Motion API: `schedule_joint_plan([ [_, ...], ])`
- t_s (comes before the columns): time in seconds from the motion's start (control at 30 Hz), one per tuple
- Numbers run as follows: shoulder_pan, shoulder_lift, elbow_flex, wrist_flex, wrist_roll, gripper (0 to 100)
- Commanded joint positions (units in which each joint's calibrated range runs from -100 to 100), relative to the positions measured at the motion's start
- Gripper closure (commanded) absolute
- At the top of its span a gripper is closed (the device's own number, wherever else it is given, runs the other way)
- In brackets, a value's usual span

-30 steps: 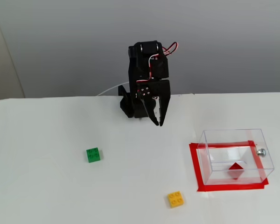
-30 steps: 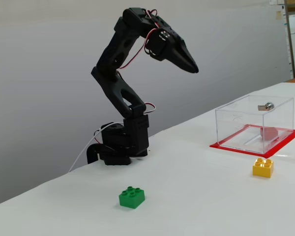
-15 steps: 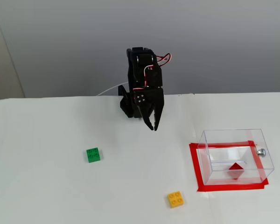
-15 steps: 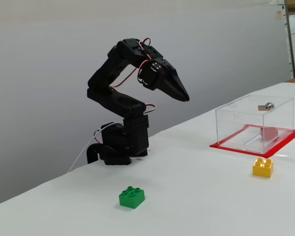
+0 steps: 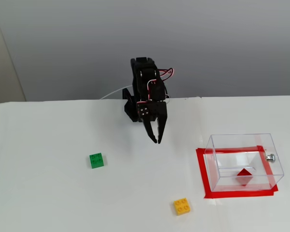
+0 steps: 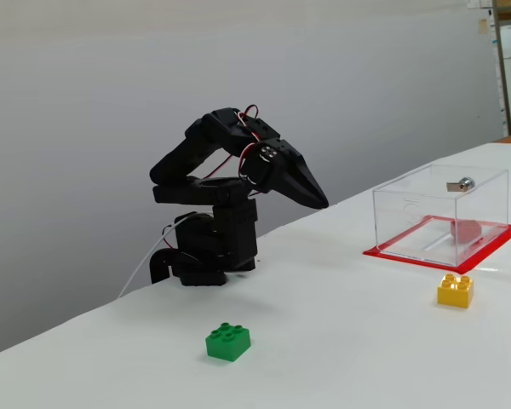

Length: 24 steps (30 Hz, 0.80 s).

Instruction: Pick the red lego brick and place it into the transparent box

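A broad white table (image 5: 48, 193) carries everything, and the black jointed robot arm (image 6: 206, 221) sits folded low over its base near the table's far edge in both fixed views. To the right in both fixed views stands the clear, thin-walled rectangular plastic box (image 5: 244, 162), resting inside a rectangle of red tape (image 5: 201, 174) stuck to the tabletop, with a small silver knob (image 5: 270, 157) on its right wall. The arm's black two-finger gripper (image 5: 157, 139) points downward and forward above bare table, well apart from the box and from every brick; its fingers meet at the tip and nothing is held between them. The small bright red lego brick (image 5: 244, 176) lies on the floor of the clear box, seen through the walls. A small yellow studded brick (image 5: 182, 206) sits on the table just outside the tape's near left corner, and a small green studded brick (image 5: 96, 160) lies alone further left, well away from the arm.
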Motion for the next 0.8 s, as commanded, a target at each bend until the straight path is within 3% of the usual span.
schedule_joint_plan([
  [0.0, 0.6, -3.8, 3.3, -0.9, 0.2, 99],
  [0.5, 0.4, -8.5, 19.7, -1.0, -0.5, 99],
  [0.77, 0.0, -8.5, 20.9, -0.2, -5.4, 99],
])
